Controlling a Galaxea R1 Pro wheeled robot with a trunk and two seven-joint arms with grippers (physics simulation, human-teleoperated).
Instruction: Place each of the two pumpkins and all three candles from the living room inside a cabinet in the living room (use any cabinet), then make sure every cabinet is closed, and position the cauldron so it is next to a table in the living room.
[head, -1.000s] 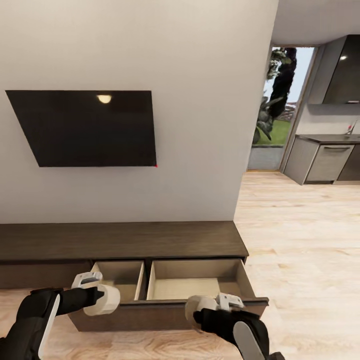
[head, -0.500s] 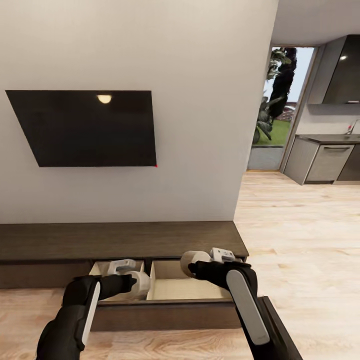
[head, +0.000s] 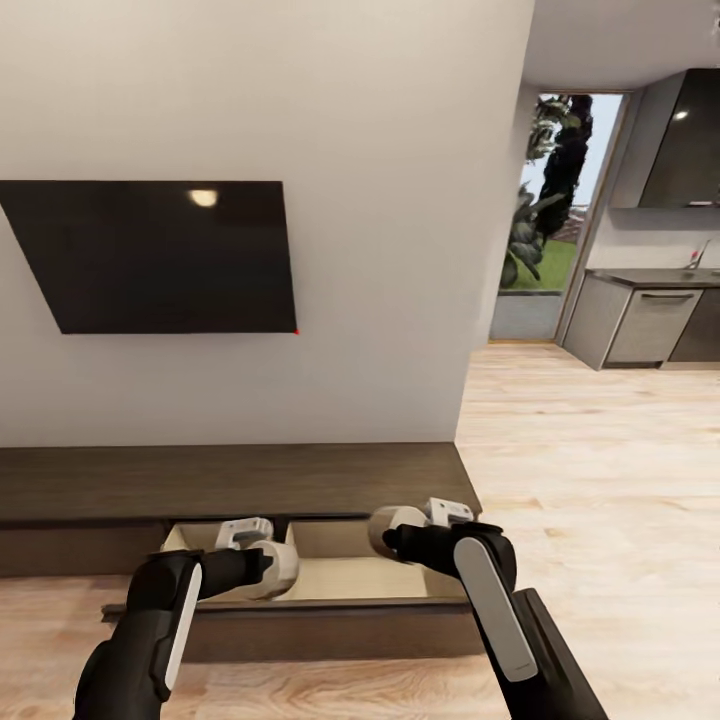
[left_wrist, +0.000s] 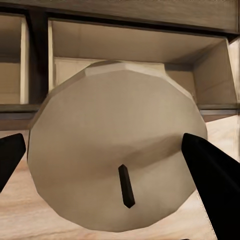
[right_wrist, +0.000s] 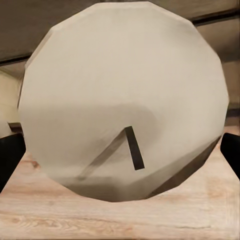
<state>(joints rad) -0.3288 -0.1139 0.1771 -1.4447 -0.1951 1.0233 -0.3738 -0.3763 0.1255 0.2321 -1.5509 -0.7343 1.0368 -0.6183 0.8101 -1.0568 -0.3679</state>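
The step in hand is stowing the candles: each arm carries one over the open drawers of the cabinet (head: 240, 480), the long low dark-brown unit against the wall under the black screen (head: 150, 255). The left hand (head: 262, 560) grips a pale candle (head: 272, 568) above the left drawer (head: 190, 540), and in the left wrist view that candle (left_wrist: 117, 150), wick showing, sits between the two dark fingers (left_wrist: 212, 175) pressing on its sides, with the beige drawer interiors beyond it. The right hand (head: 410, 528) likewise clasps the other candle (head: 388, 525) over the far part of the right drawer (head: 350, 578); in the right wrist view this candle (right_wrist: 122, 100) is seen end-on, and the dark fingers (right_wrist: 11, 160) at its sides are barely in view. Both drawers stand pulled out toward the robot. The next move likely calls for lowering each candle into its drawer so it clears the front and side walls, then letting go, withdrawing upward, and later pushing the drawers shut.
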